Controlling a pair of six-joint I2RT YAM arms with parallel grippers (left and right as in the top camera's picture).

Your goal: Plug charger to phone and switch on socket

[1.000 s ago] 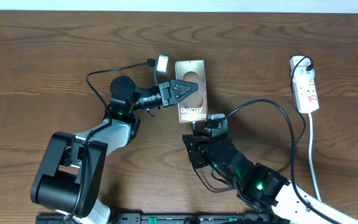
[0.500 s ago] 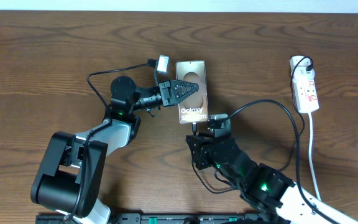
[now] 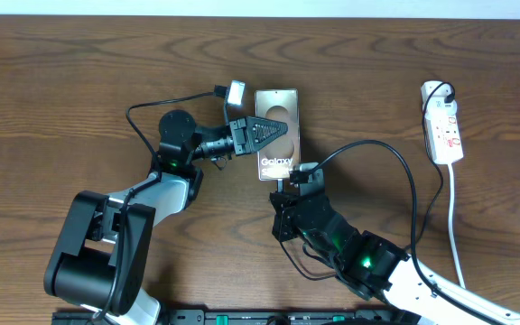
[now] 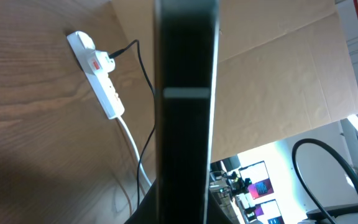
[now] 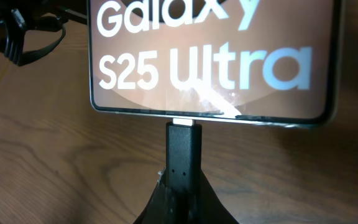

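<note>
The phone is held up above the table with "Galaxy" lettering on its face. My left gripper reaches in from the left and is shut on the phone, whose edge is a dark upright bar in the left wrist view. My right gripper sits just below the phone's bottom edge, shut on the charger's black plug. The plug's metal tip touches the phone's bottom edge. The charger cable arcs right to the socket, where it ends at the strip's top.
The socket's thick white cord runs down the right side toward the table's front. The socket also shows in the left wrist view. A thin black lead loops behind the left arm. Brown cardboard stands beyond the table.
My right gripper has shut on the plug and moved slightly up and left, bringing the plug tip to the phone's bottom edge. The left gripper and the phone have not moved.
</note>
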